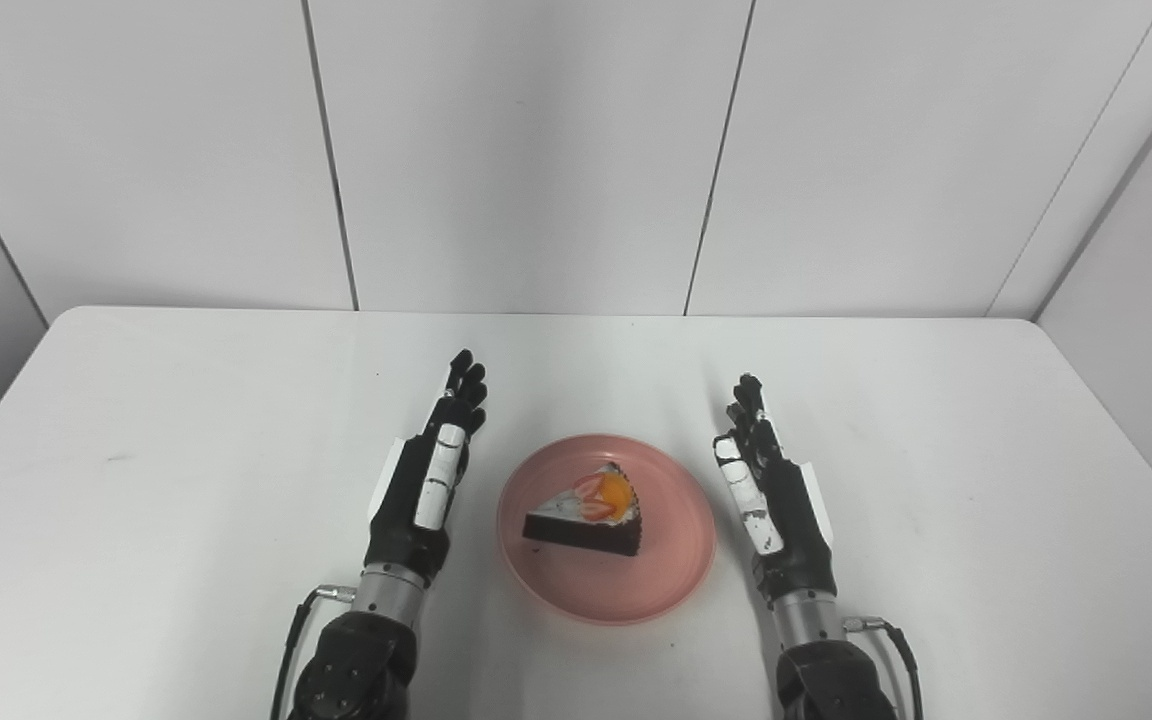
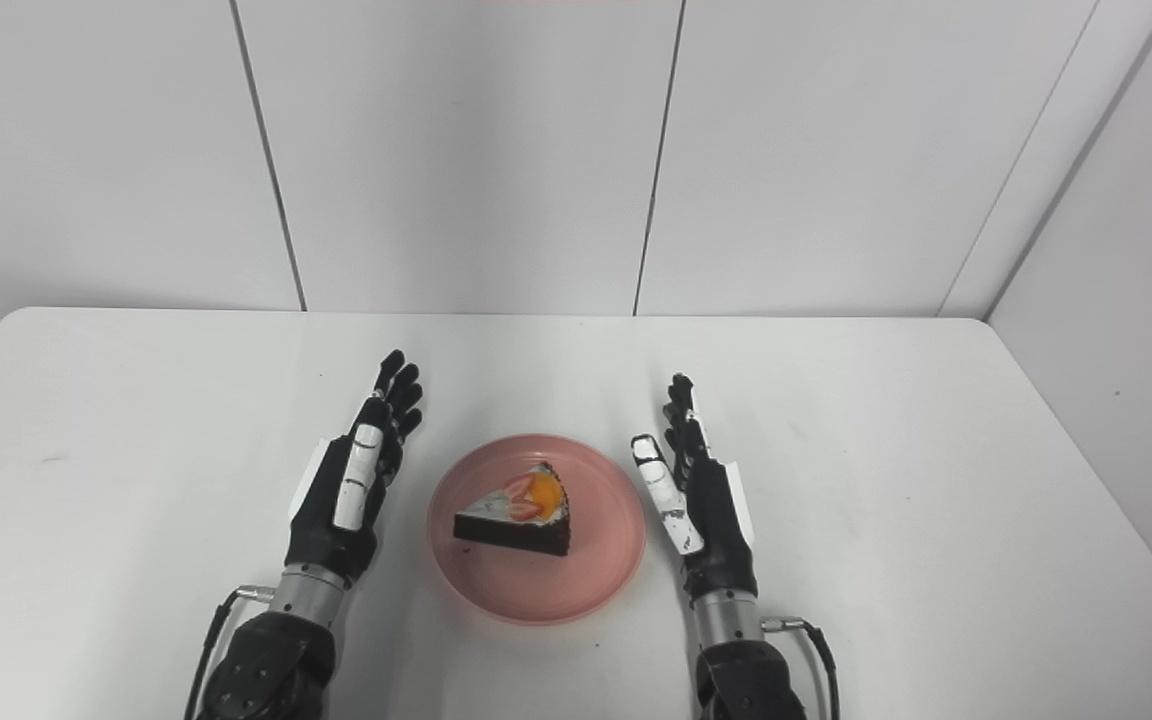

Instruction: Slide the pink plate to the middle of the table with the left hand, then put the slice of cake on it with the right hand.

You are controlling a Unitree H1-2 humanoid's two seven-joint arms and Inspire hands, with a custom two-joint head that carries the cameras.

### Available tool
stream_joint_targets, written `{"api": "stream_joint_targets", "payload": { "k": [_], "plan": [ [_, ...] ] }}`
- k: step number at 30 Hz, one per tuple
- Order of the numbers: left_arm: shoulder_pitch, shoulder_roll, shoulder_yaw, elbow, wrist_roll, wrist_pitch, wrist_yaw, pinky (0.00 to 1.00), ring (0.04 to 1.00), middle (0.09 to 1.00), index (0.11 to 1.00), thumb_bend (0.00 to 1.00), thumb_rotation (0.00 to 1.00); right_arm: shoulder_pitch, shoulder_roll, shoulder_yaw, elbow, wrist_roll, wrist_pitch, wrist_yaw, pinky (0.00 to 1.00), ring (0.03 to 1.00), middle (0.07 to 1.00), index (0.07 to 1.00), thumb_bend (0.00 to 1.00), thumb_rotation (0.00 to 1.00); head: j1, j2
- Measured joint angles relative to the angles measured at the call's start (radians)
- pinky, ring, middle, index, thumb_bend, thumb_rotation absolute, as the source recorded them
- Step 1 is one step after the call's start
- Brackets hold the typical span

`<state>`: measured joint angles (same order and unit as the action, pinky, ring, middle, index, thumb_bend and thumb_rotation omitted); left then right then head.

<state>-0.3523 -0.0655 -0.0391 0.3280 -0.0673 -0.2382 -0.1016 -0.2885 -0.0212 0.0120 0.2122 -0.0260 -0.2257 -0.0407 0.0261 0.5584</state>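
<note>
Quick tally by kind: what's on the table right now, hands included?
Plates: 1, the pink plate at mid-table
Cake slices: 1, the slice of cake lying on that plate
Hands: 2, the left hand and the right hand, both open, one on each side of the plate
Total: 4

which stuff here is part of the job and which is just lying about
Job: plate, cake on it, left hand, right hand, both open and clear of the plate.
Lying about: nothing; only the table and wall.
</note>
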Motion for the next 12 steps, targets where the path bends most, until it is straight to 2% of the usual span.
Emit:
{"api": "stream_joint_targets", "payload": {
  "k": [3,9,12],
  "plan": [
    [0.003,-0.001,0.001,-0.006,0.000,0.025,0.006,1.00,1.000,1.000,1.000,0.67,1.00,-0.002,0.000,0.000,0.003,0.020,0.000,0.018,1.00,1.000,1.000,1.000,0.64,0.86,0.005,-0.002],
    [0.007,-0.011,0.003,-0.012,-0.003,0.031,0.007,1.00,1.000,1.000,1.000,0.68,1.00,-0.002,-0.002,-0.002,0.002,0.062,0.006,0.047,1.00,1.000,1.000,1.000,0.68,0.87,0.025,-0.002],
    [0.020,-0.016,0.002,-0.033,-0.004,0.055,0.007,1.00,1.000,1.000,1.000,0.69,1.00,-0.002,-0.004,-0.003,0.002,0.078,0.016,0.060,1.00,1.000,1.000,1.000,0.68,0.87,0.034,-0.006]
  ]
}}
